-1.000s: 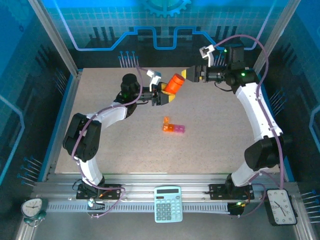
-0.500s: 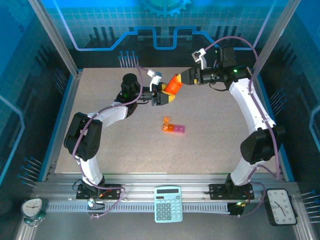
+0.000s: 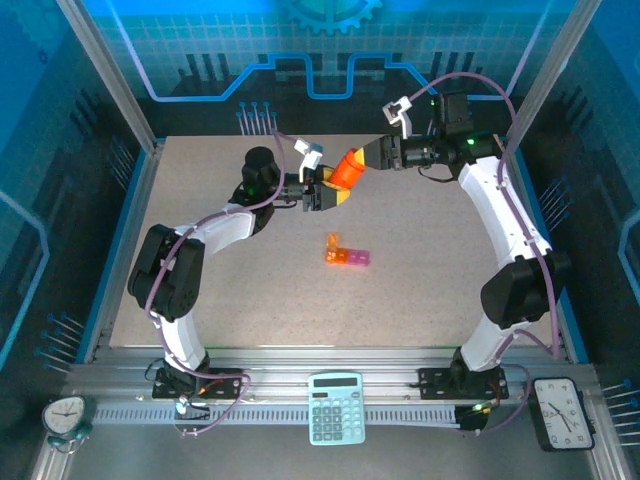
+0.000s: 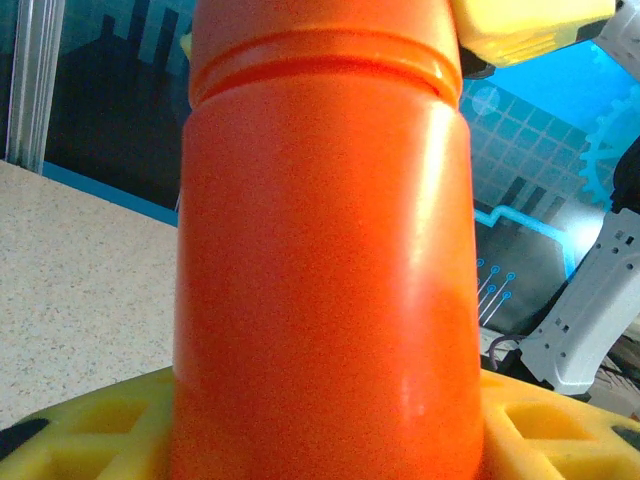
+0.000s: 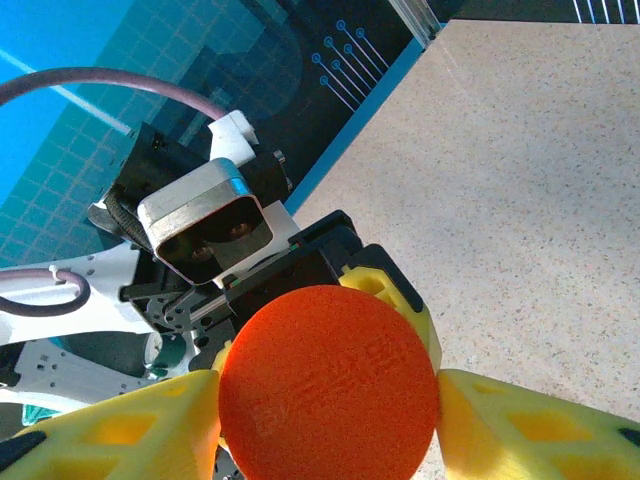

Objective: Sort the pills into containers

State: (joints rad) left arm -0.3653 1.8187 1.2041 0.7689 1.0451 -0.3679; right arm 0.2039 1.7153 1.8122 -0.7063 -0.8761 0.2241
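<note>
An orange cylindrical bottle (image 3: 350,166) hangs tilted above the table's far middle. My left gripper (image 3: 335,190) is shut on its body; in the left wrist view the bottle (image 4: 320,260) rises between the yellow fingers (image 4: 90,430). My right gripper (image 3: 368,155) has come in from the right and is shut on the bottle's round cap (image 5: 328,385), a yellow pad (image 5: 530,425) pressing each side. The containers (image 3: 346,254), a small orange and pink strip, lie on the table nearer to me. The pills are hidden from view.
A calculator (image 3: 336,407) lies on the near rail between the arm bases. A small clock (image 3: 64,414) sits at the near left and another (image 3: 564,411) at the near right. Frame posts and blue walls bound the speckled table (image 3: 220,290).
My right gripper moved left to the bottle's cap and its fingers closed onto it. The left gripper has kept hold of the bottle in the same place.
</note>
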